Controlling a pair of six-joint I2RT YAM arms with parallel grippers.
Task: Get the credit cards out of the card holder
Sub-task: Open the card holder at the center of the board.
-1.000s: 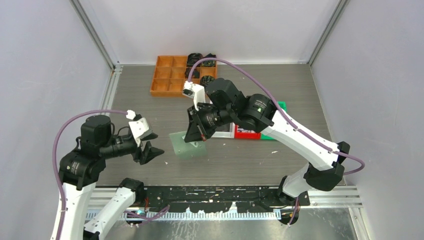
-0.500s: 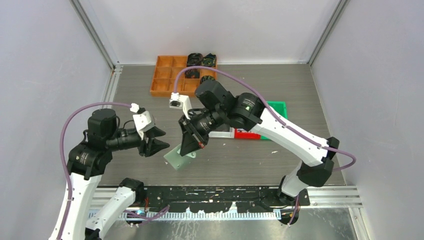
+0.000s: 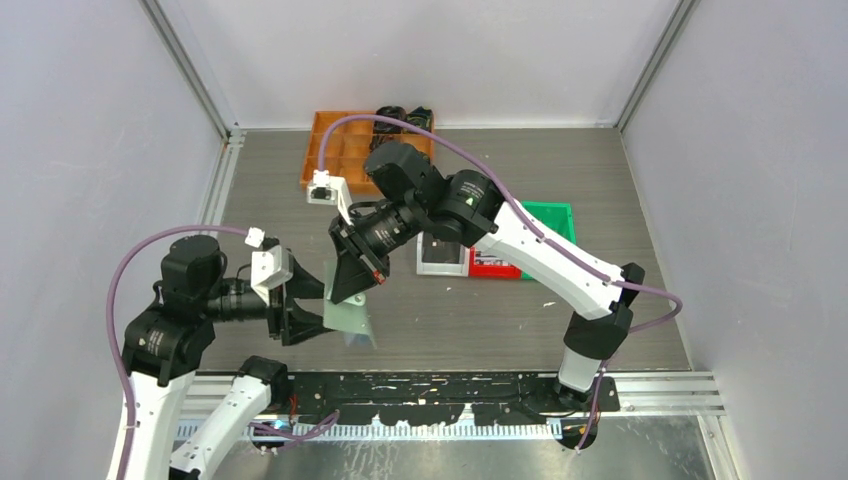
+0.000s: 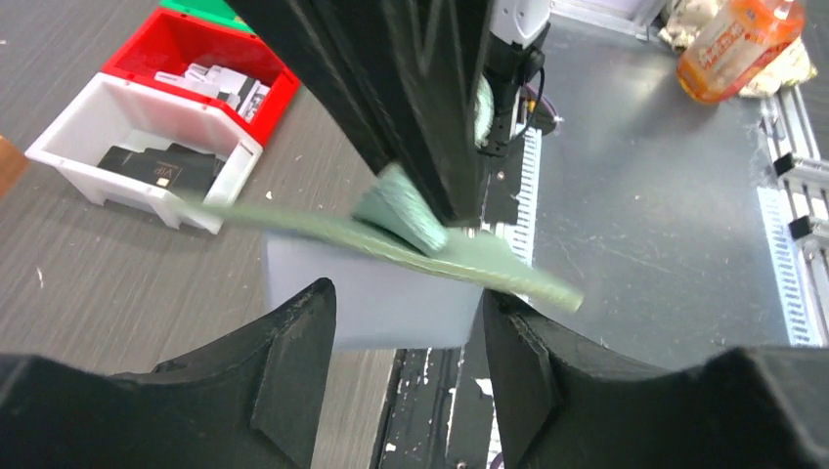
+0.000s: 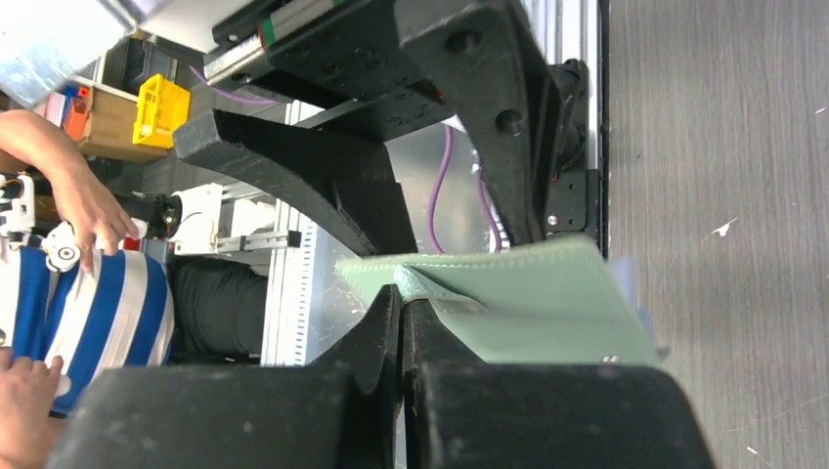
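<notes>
My right gripper [image 3: 352, 288] is shut on the little tab of the pale sage-green card holder [image 3: 345, 312] and holds it in the air above the table's near edge. In the right wrist view the fingers [image 5: 386, 327] pinch the tab of the holder [image 5: 528, 303]. A pale grey-white credit card [image 4: 371, 303] sticks out from under the holder [image 4: 440, 249]. My left gripper [image 4: 406, 293] is open, one jaw on each side of that card's edge, just left of the holder in the top view [image 3: 305, 310]. Other cards are in the bins.
A white bin [image 3: 443, 257] with a dark card, a red bin [image 3: 495, 266] and a green bin [image 3: 556, 214] sit behind the right arm. An orange tray [image 3: 335, 155] with black coiled items stands at the back. The black front rail [image 3: 430, 385] lies just below the holder.
The right arm has carried the card holder left and nearer. The left gripper has come in until its open jaws flank the pale card.
</notes>
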